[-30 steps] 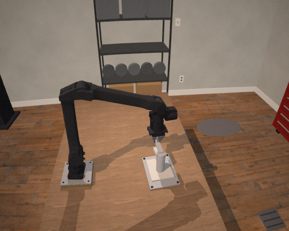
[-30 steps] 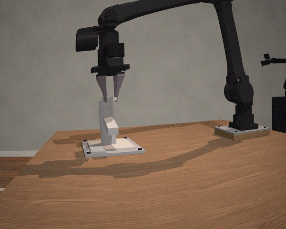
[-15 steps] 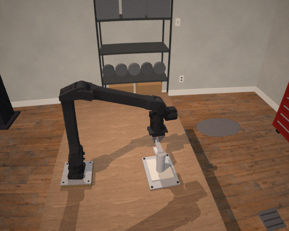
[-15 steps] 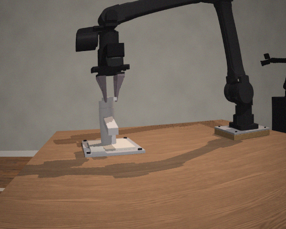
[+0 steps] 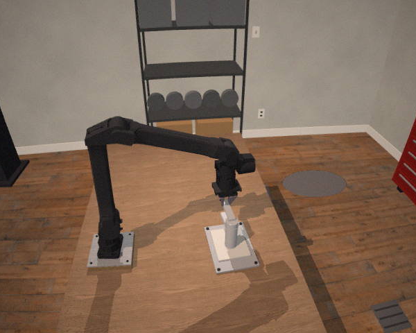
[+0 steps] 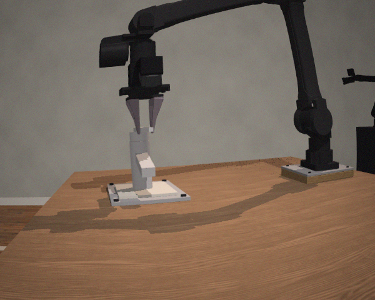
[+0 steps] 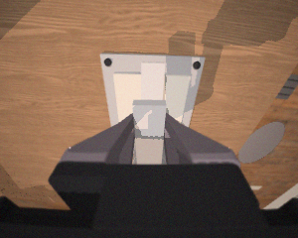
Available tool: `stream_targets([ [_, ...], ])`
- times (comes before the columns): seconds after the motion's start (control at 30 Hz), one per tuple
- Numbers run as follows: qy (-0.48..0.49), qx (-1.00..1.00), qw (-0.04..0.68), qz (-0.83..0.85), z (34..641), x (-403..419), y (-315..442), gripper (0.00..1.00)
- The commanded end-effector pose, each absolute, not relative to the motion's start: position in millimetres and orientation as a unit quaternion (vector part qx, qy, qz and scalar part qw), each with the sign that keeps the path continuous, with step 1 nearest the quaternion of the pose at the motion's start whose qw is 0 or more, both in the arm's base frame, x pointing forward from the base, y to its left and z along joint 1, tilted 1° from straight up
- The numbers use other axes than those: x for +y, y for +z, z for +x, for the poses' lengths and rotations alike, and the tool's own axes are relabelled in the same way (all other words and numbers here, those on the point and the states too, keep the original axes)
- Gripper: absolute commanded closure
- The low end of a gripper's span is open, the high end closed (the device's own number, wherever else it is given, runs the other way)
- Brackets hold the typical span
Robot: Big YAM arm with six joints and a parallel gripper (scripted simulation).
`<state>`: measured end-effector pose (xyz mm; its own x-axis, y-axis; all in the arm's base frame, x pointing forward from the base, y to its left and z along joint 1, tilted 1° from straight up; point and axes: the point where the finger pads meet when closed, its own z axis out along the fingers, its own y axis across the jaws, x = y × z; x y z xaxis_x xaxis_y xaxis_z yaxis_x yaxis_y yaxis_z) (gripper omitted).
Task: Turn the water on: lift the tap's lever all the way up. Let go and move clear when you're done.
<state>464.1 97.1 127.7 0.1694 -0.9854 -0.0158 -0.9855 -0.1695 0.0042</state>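
Observation:
The grey tap [image 6: 139, 167] stands on a light baseplate [image 6: 147, 192] on the wooden table, with its blocky spout [image 6: 145, 165] pointing toward the exterior camera. Its lever [image 6: 142, 135] lies nearly level above the spout. My gripper [image 6: 144, 128] points straight down over it and is shut on the lever's end. In the top view the gripper [image 5: 227, 200] sits just above the lever [image 5: 229, 213] and the tap body [image 5: 231, 233]. In the wrist view the lever [image 7: 149, 130] is pinched between the two fingers, with the baseplate [image 7: 151, 89] below.
The arm's base [image 5: 110, 249] is bolted to the table left of the tap. A shelf rack [image 5: 193, 64] stands at the back wall, a red cabinet [image 5: 414, 168] at the right, and a black stand [image 6: 372, 151] to the left of the table.

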Motion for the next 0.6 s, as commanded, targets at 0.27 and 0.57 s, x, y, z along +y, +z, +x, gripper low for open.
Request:
stream_targets([
  [0.27, -0.009, 0.643, 0.026, -0.766, 480.7, 98.7, 164.2, 1.0],
  [0.57, -0.013, 0.643, 0.03, -0.765, 482.2, 87.0, 187.0, 1.0],
])
